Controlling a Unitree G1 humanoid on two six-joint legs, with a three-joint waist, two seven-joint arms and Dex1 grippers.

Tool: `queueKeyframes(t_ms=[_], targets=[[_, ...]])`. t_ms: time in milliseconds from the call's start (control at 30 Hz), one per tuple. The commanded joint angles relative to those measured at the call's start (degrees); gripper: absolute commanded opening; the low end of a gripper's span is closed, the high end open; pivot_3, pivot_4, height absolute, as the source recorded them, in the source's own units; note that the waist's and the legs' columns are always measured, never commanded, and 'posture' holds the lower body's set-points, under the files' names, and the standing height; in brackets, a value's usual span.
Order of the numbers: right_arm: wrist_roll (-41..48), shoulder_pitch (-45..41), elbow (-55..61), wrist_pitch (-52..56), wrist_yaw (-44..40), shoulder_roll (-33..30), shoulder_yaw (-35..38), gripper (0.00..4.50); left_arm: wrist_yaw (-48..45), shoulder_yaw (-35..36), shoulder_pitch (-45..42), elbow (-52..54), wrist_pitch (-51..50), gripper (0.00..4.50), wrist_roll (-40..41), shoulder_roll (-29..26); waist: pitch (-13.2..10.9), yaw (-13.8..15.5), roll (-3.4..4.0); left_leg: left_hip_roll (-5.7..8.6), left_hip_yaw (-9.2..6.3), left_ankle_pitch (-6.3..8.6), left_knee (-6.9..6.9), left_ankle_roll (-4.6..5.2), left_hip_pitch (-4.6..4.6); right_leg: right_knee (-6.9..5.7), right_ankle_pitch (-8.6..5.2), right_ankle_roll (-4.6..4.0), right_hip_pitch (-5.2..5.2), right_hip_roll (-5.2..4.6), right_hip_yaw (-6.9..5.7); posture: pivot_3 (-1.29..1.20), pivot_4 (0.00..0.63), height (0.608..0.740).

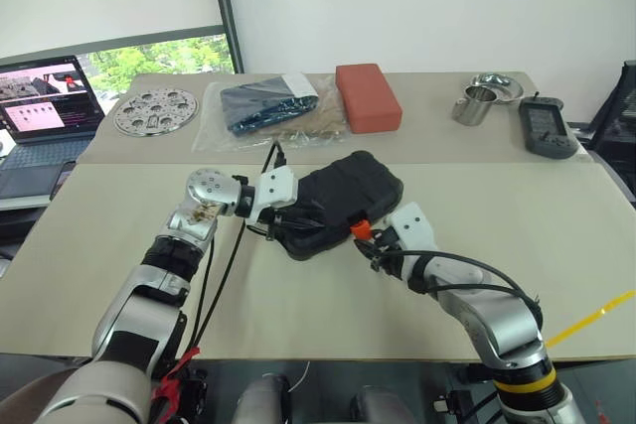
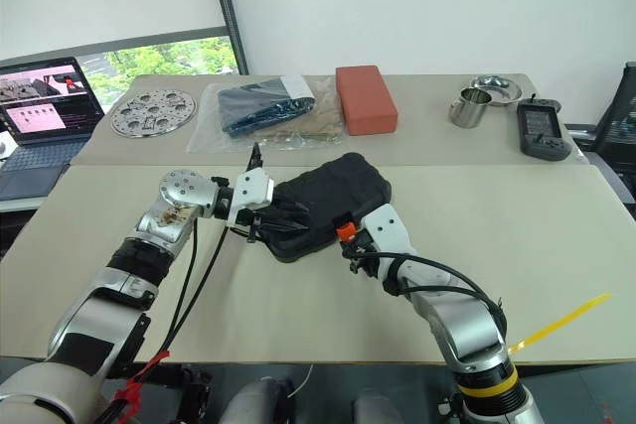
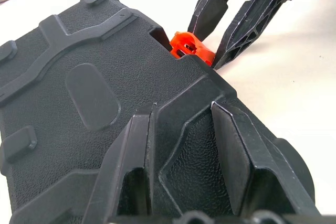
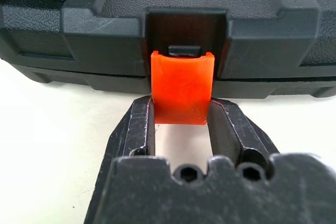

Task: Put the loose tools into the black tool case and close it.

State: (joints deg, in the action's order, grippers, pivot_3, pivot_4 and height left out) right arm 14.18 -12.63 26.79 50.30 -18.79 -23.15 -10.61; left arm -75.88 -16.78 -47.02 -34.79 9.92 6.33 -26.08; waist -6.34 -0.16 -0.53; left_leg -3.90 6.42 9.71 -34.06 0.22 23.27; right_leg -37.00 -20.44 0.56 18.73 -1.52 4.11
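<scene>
Right wrist view: the orange latch (image 4: 181,87) of the closed, ribbed black tool case (image 1: 338,201) is pinched by the right fingers (image 4: 142,129); the left fingers (image 3: 134,166) are pressed on its lid, over the beige tabletop (image 1: 119,235).

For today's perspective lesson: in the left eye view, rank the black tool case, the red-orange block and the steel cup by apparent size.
1. black tool case
2. red-orange block
3. steel cup
The case lies nearer the camera, which exaggerates its lead.

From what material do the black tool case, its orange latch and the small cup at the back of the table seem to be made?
Black tool case: probably hard moulded plastic, matte, with a fine grained texture and raised ribs.
Orange latch: likely smooth plastic, slightly glossy, with a uniform colour.
Cup: apparently metal, perhaps stainless steel, since it looks silvery and reflective.
</scene>
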Motion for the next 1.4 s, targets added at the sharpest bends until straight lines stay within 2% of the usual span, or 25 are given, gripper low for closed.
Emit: queueKeyframes(t_ms=[33, 300, 367, 467, 700, 733, 800, 900, 1033, 1400], targets=[[-0.38, -1.27, 3.69, -0.79, 0.45, 0.10, 1.79, 1.17, -0.20, -1.35, 1.11, -1.55, -0.13, 1.76, -2.70, 0.32, 0.00, 0.04, 0.00, 0.00, 0.00, 0.00, 0.00, 0.00, 0.00, 0.00, 0.00, 0.00, 0.00, 0.00, 0.00, 0.00, 0.150, 0.740], [-1.27, -2.92, -0.03, -2.33, 0.27, 1.25, 1.34, 1.17, -0.06, -1.12, 1.70, -0.69, -0.43, 1.76, -2.71, 0.59, 0.00, 0.00, 0.00, 0.01, 0.01, 0.00, 0.00, 0.00, -0.02, 0.01, 0.00, 0.00, 0.00, 0.01, 0.00, 0.00, 0.150, 0.740], [-0.73, -3.08, -0.13, -2.39, -0.32, 1.36, 1.71, 2.17, -0.13, -1.02, 1.95, -0.42, -0.62, 1.76, -2.65, 0.50, 0.00, -0.02, 0.00, 0.00, 0.01, 0.00, 0.00, 0.00, -0.02, 0.01, 0.00, 0.00, -0.01, 0.01, 0.00, 0.00, 0.150, 0.740], [0.35, -2.43, 0.75, -2.57, -0.84, 1.52, 3.23, 3.07, -0.09, -0.76, 2.28, -0.16, -0.98, 1.76, -2.61, 0.40, 0.02, -0.03, 0.00, 0.00, 0.00, 0.00, 0.00, 0.00, -0.04, 0.01, 0.00, 0.00, -0.04, 0.02, -0.01, 0.00, 0.150, 0.740], [5.20, -0.20, 5.62, 1.50, -4.86, -1.33, 7.65, 3.07, -0.13, -0.36, 2.54, 0.11, -1.41, 1.76, -2.57, 0.50, 0.03, -0.07, 0.00, -0.02, -0.01, 0.00, 0.02, 0.00, -0.05, 0.02, 0.00, 0.00, -0.05, 0.02, -0.01, 0.00, 0.150, 0.740], [5.59, 0.14, 5.98, 1.75, -5.23, -1.80, 8.08, 2.67, -0.09, -0.34, 2.51, 0.05, -1.41, 1.76, -2.58, 0.56, 0.03, -0.08, 0.00, -0.02, -0.01, 0.00, 0.02, 0.00, -0.06, 0.03, 0.00, 0.00, -0.06, 0.01, -0.01, 0.00, 0.150, 0.740], [6.55, 0.63, 6.42, 2.67, -6.13, -2.71, 8.00, 2.28, -0.03, -0.31, 2.40, -0.17, -1.37, 1.76, -2.63, 0.72, 0.03, -0.12, 0.00, -0.01, -0.01, 0.01, 0.03, 0.01, -0.06, 0.07, 0.00, 0.00, -0.08, 0.02, -0.01, 0.00, 0.150, 0.740], [6.13, 0.83, 5.93, 3.60, -5.81, -3.01, 6.22, 1.20, 0.07, -0.33, 2.34, -0.36, -1.33, 1.76, -2.69, 1.00, 0.03, -0.14, 0.00, -0.01, -0.01, 0.01, 0.06, 0.01, -0.08, 0.08, 0.00, 0.00, -0.09, 0.03, -0.01, 0.00, 0.150, 0.740], [4.95, -0.18, 4.24, 4.53, -5.17, -2.89, 4.49, 0.03, -0.03, -0.32, 2.43, -0.14, -1.52, 1.76, -2.62, 1.16, 0.03, -0.10, 0.00, -0.01, -0.02, 0.00, 0.07, 0.01, -0.07, 0.10, 0.00, 0.00, -0.10, 0.01, 0.00, 0.00, 0.150, 0.740], [6.69, -8.79, -0.73, 12.63, -7.80, -4.59, 2.31, 0.03, 0.09, -0.11, 2.60, 0.25, -1.71, 1.76, -2.61, 1.35, 0.03, -0.03, 0.00, -0.01, -0.03, 0.00, 0.09, 0.01, -0.07, 0.16, 0.00, 0.00, -0.12, 0.00, 0.00, 0.00, 0.150, 0.740]])
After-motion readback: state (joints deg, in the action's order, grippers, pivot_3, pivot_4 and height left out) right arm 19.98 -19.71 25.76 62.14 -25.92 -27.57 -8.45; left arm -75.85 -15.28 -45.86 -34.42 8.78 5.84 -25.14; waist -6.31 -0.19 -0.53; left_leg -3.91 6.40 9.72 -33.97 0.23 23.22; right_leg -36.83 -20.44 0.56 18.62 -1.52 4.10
